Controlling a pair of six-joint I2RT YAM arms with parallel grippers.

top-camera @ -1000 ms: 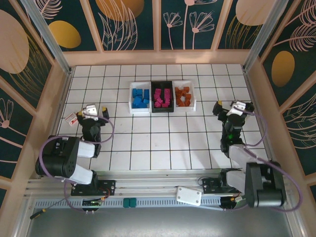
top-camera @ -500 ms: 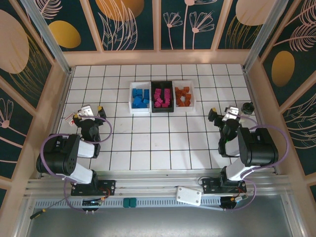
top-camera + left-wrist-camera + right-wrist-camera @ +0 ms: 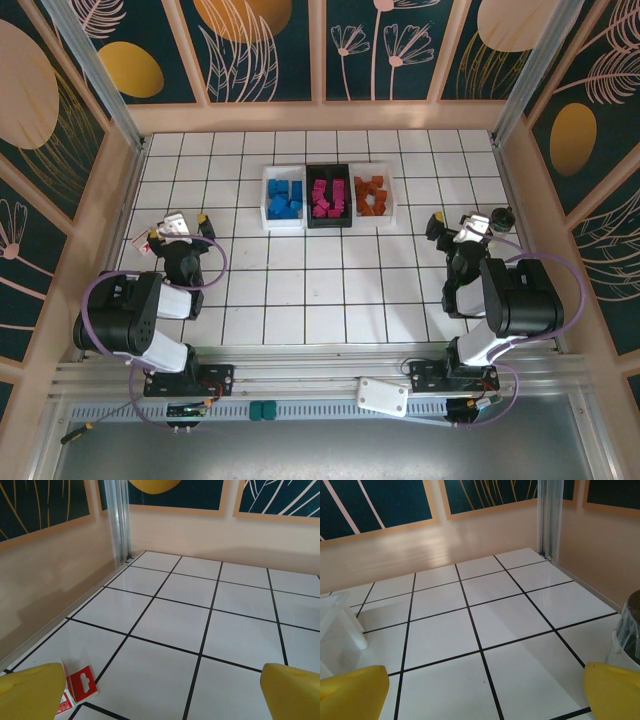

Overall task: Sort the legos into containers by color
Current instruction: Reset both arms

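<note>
Left gripper and right gripper: jaws apart, empty; legos sit sorted in trays ahead, between both; they look light, rigid, slick; pinch across flat sides.

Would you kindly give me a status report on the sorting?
Left pincer and right pincer open, empty. Legos sorted by color in containers. Small card near left pincer.

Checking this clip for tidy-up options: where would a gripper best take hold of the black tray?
Probably its near short wall, from above, one finger inside, one outside: the black tray is open-topped, and the blue-brick tray and orange-brick tray crowd its long sides.
</note>
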